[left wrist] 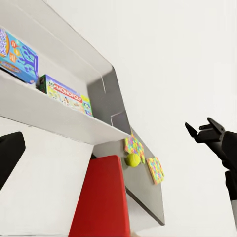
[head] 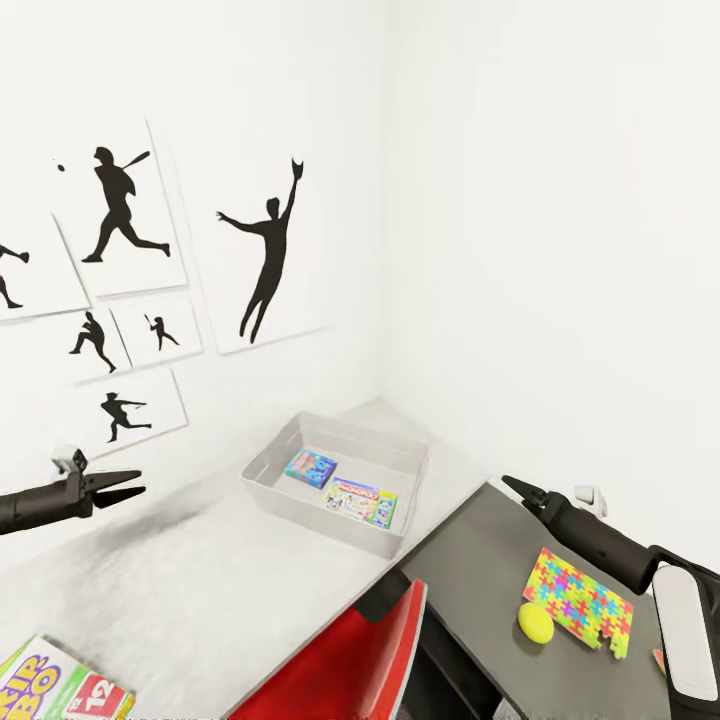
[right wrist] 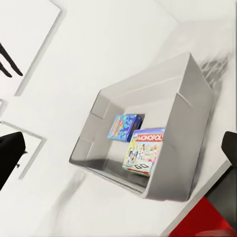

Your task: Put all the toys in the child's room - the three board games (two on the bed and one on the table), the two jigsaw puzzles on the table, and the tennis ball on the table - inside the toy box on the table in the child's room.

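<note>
Against the corner wall on the light counter [head: 200, 590], the head view shows the grey toy box [head: 268, 480] already holding a blue board game [head: 310, 467] and the Monopoly box [head: 360, 501]. A third board game [head: 60, 690] lies at the counter's near edge, outside the box. On the dark counter section sit the jigsaw puzzle [head: 580, 600] and, touching its near edge, the tennis ball [head: 535, 622]. The left tool [head: 125, 486] hovers empty with its fingers wide open; the right tool [head: 515, 487] hangs above the dark section, empty, fingers wide open.

Seen from the left wrist, a second puzzle sheet [left wrist: 155, 169] lies just beyond the ball [left wrist: 133, 159], with the red chair [left wrist: 101, 197] below.

Through the right wrist camera, both games lie flat on the box floor, leaving room beside them.

The ball looks nearest the right tool: I would lower over it with fingers spread wide, close gently so it cannot roll, and lift clear of the puzzle before swinging over the box rim.
</note>
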{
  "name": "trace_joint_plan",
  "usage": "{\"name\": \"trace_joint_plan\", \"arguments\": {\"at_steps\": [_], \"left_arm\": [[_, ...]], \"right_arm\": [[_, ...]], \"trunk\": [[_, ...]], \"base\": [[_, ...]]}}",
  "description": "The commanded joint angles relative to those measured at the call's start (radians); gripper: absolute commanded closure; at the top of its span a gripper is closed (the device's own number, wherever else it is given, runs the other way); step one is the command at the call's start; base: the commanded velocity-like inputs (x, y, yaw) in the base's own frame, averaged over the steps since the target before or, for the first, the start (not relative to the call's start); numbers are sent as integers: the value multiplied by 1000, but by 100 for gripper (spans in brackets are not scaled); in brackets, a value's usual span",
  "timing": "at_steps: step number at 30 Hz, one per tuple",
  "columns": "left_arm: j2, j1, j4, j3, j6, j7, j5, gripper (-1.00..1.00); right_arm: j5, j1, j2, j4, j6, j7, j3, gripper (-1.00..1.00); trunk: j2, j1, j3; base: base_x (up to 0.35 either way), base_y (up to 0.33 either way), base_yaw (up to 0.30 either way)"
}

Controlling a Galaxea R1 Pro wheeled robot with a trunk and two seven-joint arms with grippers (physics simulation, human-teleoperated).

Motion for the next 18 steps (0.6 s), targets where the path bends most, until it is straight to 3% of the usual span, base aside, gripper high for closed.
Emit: {"name": "trace_joint_plan", "arguments": {"at_steps": [1, 11, 18], "left_arm": [[4, 16, 2, -8, -1, -4, 20, -100], [8, 49, 4, 9, -23, -4, 42, -100], [9, 55, 5, 16, -24, -4, 44, -100]], "right_arm": [[7, -1, 0, 0, 5, 8, -2, -100], [7, -1, 3, 0, 4, 8, 0, -100], [7, -1, 9, 0, 3, 8, 3, -100]], "trunk": [[-2, 1, -1], [-2, 1, 15], [-2, 1, 25]], "base": [[-69, 0, -77], [-38, 2, -77], [-176, 47, -72]]}}
